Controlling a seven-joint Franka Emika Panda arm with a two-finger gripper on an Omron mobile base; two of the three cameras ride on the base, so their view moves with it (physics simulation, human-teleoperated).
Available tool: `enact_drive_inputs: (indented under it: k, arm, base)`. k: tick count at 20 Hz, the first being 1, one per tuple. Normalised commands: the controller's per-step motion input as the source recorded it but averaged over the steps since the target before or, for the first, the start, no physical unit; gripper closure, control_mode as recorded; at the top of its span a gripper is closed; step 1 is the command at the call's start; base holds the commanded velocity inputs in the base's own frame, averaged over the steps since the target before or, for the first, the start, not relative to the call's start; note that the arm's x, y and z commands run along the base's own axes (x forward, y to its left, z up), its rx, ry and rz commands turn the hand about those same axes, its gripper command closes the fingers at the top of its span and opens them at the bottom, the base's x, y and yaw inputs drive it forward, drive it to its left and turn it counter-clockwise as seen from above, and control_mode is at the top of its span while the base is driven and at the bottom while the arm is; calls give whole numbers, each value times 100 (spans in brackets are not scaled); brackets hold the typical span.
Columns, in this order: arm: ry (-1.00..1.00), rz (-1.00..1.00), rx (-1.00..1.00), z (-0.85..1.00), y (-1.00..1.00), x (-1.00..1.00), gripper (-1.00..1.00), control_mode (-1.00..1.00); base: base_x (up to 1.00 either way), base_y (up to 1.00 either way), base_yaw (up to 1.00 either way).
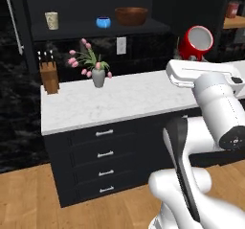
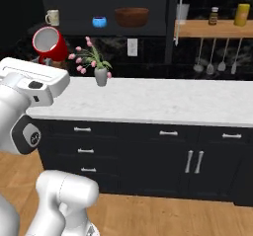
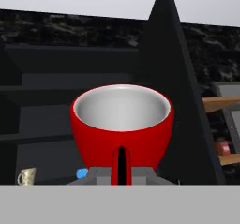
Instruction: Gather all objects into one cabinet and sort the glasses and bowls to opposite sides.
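Observation:
My gripper (image 3: 121, 172) is shut on the handle of the red mug (image 3: 122, 124), whose white inside faces the hand camera. The mug (image 1: 196, 42) hangs tilted in the air above the right part of the counter, right of the open cabinet (image 1: 95, 30). On the cabinet's dark shelf stand the beige cup (image 1: 51, 20) at the left, the small blue bowl (image 1: 103, 22) in the middle and the brown bowl (image 1: 131, 16) to its right. From the other side the mug (image 2: 49, 43) shows below the beige cup (image 2: 52, 17), left of the blue bowl (image 2: 99, 21) and brown bowl (image 2: 131, 17).
A grey vase of pink tulips (image 1: 98, 74) and a wooden knife block (image 1: 49, 75) stand on the white marble counter (image 1: 119, 101). Cabinet doors with pale bar handles (image 1: 14, 24) stand open at both sides. A wooden shelf (image 2: 212, 28) with jars and hanging utensils is at the right.

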Motion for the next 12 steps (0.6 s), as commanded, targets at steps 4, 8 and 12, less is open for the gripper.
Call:
enact_drive_inputs:
  k: [4,8,12]
  arm:
    - [0,0,0,0,0,0,100,100]
    - [0,0,0,0,0,0,100,100]
    - [0,0,0,0,0,0,100,100]
  base:
    - [77,24,17]
    - [97,18,15]
    - [99,26,15]
